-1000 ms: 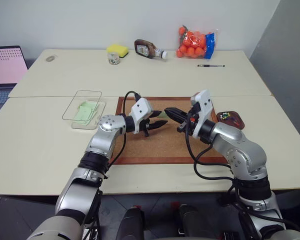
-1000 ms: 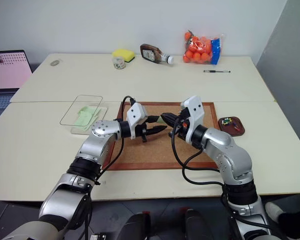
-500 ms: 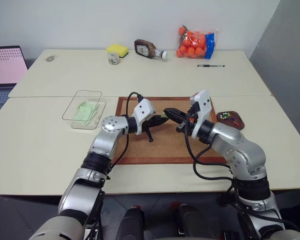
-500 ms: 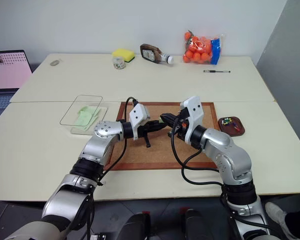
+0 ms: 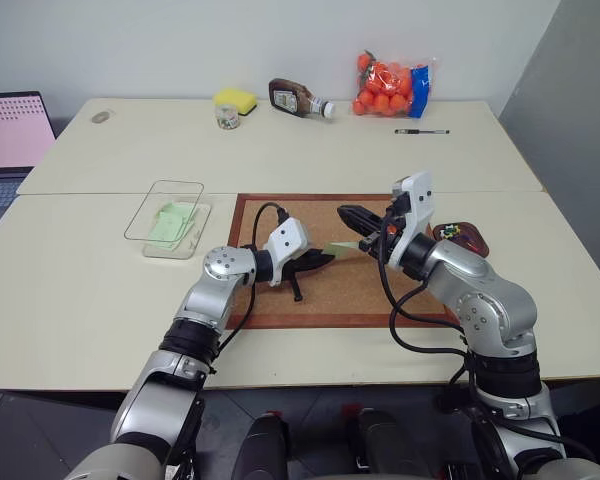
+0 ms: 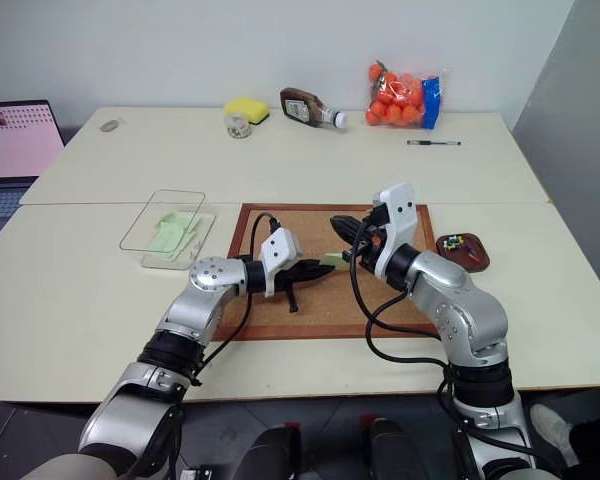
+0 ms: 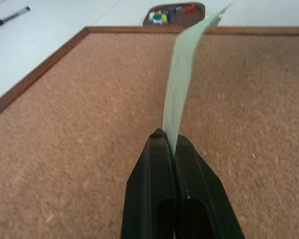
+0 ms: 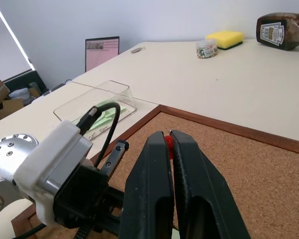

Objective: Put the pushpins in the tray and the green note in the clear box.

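One green note (image 7: pixel 182 84) is pinched edge-on in the left gripper (image 7: pixel 170 144), its length pointing toward the tray (image 7: pixel 174 9); a red pushpin (image 8: pixel 168 143) is clamped by the right gripper (image 8: pixel 170 142).

Right gripper's (image 8: pixel 169 142) black fingers pinching a tiny red-headed pushpin (image 8: pixel 168 141) above the wood-framed cork board (image 8: pixel 249 164), shallow clear plastic box (image 8: pixel 97 104) beyond

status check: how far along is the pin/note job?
Done: several coloured pushpins already lie in the small dark brown tray, and pale green slips sit in the clear plastic box.
In hand: the left hand pinches a pale green paper note above the cork board; the right hand grips a red pushpin.
Left: pin to tray, note to box.
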